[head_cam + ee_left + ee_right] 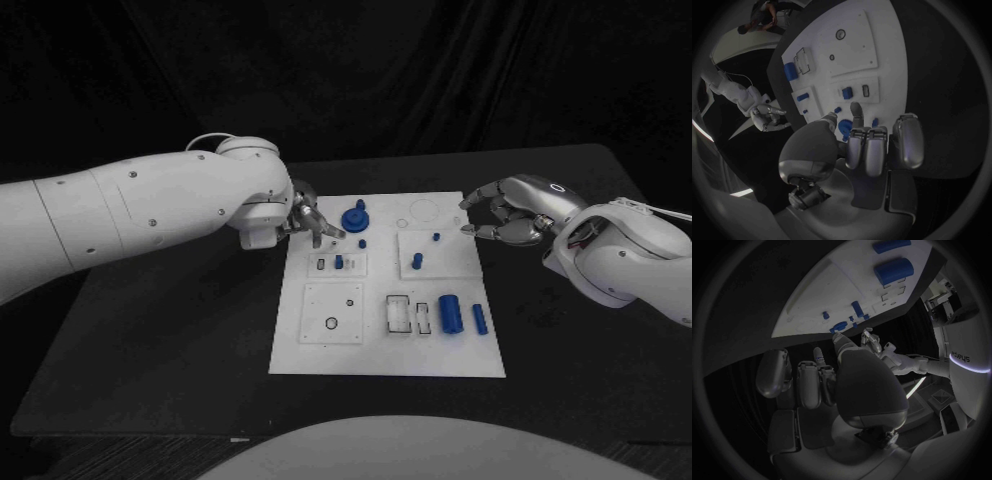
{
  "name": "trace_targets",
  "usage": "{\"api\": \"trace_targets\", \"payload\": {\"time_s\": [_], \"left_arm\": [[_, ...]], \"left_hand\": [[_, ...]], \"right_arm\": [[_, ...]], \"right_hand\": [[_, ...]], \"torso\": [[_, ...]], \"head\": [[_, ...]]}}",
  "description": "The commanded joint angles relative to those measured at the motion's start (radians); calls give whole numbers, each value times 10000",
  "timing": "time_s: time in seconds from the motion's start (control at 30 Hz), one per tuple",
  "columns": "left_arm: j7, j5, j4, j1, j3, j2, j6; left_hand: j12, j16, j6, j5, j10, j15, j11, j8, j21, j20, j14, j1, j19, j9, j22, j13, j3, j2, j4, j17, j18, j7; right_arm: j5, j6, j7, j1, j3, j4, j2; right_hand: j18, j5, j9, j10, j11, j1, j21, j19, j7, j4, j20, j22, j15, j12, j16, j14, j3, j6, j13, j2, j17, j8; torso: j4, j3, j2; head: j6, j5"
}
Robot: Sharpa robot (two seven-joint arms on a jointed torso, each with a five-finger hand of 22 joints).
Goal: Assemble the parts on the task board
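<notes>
The left hand (pixel 306 220) hovers at the task board's (pixel 325 350) far left corner, fingers apart and empty, beside the blue knobbed part (pixel 355 219) standing near the far edge. The right hand (pixel 505 212) hangs off the far right corner, fingers curled loosely, holding nothing that I can see. The blue cylinder (pixel 450 313) and small peg (pixel 480 319) lie toward the near right edge. Reaching the knob probably calls for a straight descent, fingers closing evenly round it. The sockets' shapes are easy to make out.
</notes>
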Motion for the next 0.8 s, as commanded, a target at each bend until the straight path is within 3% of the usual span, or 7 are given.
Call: {"api": "trace_targets", "payload": {"time_s": [0.03,0.17,0.23,0.43,0.57,0.7,0.8], "left_arm": [[92,-373,-11,286,11,-65,-118],[99,-391,-309,506,11,-59,108],[111,-394,-459,554,10,-29,200],[145,-400,-1069,613,9,193,615],[231,-401,-1629,580,9,421,860],[377,-401,-2101,446,8,588,935],[571,-402,-2398,326,8,706,921]], "left_hand": [[76,26,-233,-54,921,-65,-42,-56,97,-8,1054,167,100,11,1515,2485,-107,2,1,2635,-146,23],[185,26,-479,-54,1040,-51,-10,-225,180,-9,1054,315,172,-30,1565,2631,-213,24,-5,2635,-171,76],[188,26,-546,-53,1042,-41,4,-280,220,-3,1054,372,201,-46,1589,2634,-243,37,-9,2635,-183,97],[188,26,-707,-51,1042,-22,41,-551,210,15,1054,581,234,-209,1592,2634,-351,74,-27,2635,-183,166],[188,26,-708,-42,1042,-9,57,-648,212,26,1054,736,252,-282,1596,2634,-353,116,-80,2635,-186,177],[188,26,-685,-30,1042,6,71,-699,225,39,1054,845,268,-324,1606,2634,-342,164,-116,2635,-192,184],[188,26,-678,-22,1042,15,78,-723,203,46,1054,887,260,-342,1598,2634,-336,192,-126,2635,-187,190]], "right_arm": [[21,-93,34,-24,6,9,-15],[30,-100,44,-24,6,-4,-1],[32,-97,51,-24,6,-4,3],[35,-43,33,-24,6,-2,16],[35,-53,86,-24,6,16,44],[36,-82,148,-24,6,62,36],[36,-142,208,-25,6,91,17]], "right_hand": [[103,66,-13,364,46,88,-42,-36,-3,-50,42,1556,75,-61,-48,711,-7,92,1745,-5,1168,63],[105,67,-14,365,45,84,-55,-39,-4,-47,42,1553,75,-59,-56,710,-9,92,1746,-5,1160,63],[105,67,-14,365,45,84,-55,-39,-4,-47,42,1553,75,-59,-56,710,-9,92,1746,-5,1160,63],[106,69,-17,365,43,76,-63,-41,-6,-43,42,1551,75,-60,-52,710,-11,94,1746,-5,1164,63],[107,168,-39,364,31,129,-71,-41,-19,-83,40,1551,66,-61,-50,710,22,105,1744,9,1166,63],[107,311,-61,373,21,164,-72,-39,-23,-113,34,1553,60,-48,-47,711,50,117,1756,11,1169,64],[102,322,-62,379,22,159,-47,-31,-22,-110,34,1559,60,-42,-27,715,51,123,1763,15,1187,66]], "torso": [[-5,9,-9],[1,20,-15],[-31,23,-16],[14,14,-4],[23,1,13],[13,-39,57],[5,-35,61]], "head": [[-2,24],[-2,32],[-2,57],[-2,51],[-2,107],[-2,109],[-2,168]]}}
